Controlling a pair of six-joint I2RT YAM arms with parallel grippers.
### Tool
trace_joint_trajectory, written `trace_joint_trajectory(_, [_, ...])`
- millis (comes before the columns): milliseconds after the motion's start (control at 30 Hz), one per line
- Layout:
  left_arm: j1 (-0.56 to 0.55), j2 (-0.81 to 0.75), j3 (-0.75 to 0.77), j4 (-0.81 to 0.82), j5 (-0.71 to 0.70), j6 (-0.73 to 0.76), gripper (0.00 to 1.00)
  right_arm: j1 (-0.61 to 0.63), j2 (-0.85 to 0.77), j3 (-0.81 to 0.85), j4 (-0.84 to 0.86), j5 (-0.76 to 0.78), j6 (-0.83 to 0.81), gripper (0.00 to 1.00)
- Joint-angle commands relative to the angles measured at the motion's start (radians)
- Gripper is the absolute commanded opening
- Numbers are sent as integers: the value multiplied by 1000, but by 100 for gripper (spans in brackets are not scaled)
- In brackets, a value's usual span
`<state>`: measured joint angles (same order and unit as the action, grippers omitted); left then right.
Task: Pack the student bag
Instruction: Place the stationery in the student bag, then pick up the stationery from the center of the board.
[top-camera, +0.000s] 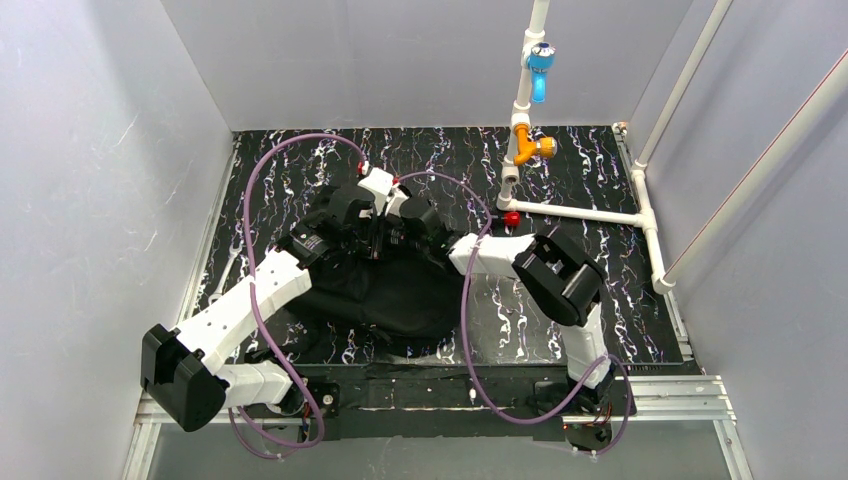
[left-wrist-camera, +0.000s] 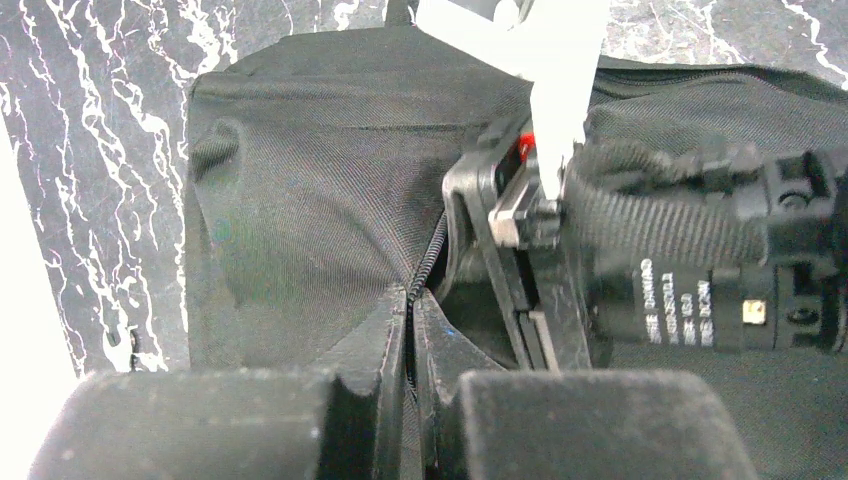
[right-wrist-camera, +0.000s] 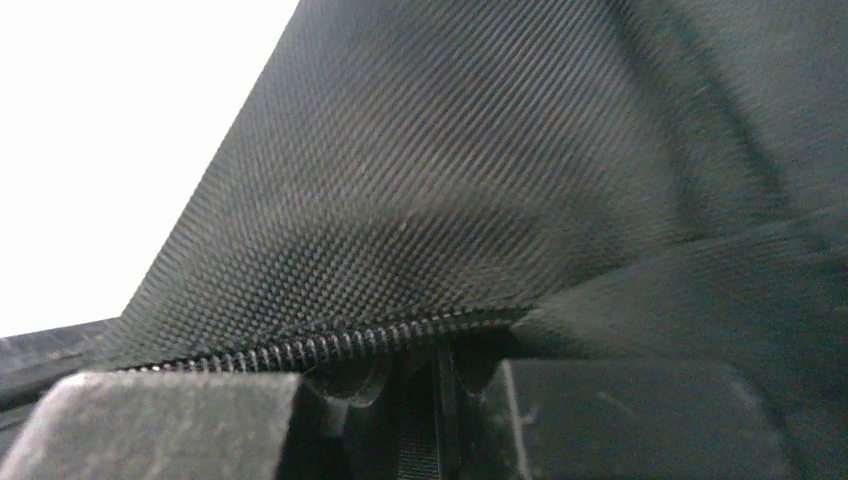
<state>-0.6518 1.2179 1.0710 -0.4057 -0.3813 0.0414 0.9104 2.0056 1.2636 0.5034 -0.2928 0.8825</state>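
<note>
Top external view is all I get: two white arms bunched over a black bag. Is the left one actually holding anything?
Observer: Yes. The left wrist view shows the left fingers pressed shut on the student bag, pinching the fabric right at its zipper.
Visitor: And the right one?
Observer: Its own camera shows the right fingers close beneath a run of zipper teeth, with black fabric filling the view. I cannot tell whether they grip it.
</note>
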Motion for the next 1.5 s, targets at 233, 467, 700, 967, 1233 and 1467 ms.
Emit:
trace_joint_trajectory(233, [-10,-42,14,58,18,-12,0,-82,-268,-181,-162,-1,-90,38])
trace_joint_trajectory(467, [-10,-34,14,53,16,-12,0,-99,-622,-151,-926,455,-311,72])
trace_joint_trajectory(700, [-10,-39,13,53,28,-23,0,-451,-874,-298,-1244,777,-204,97])
trace_joint_trajectory(967, [-10,-34,9,54,30,-27,0,-861,-813,-353,-1188,755,-245,98])
trace_joint_trajectory(1233, [-11,-32,13,54,44,-29,0,-983,-683,-442,-1093,615,-192,88])
trace_joint_trajectory(1467, [-10,-19,17,51,56,-30,0,-990,-663,-542,-951,562,-212,81])
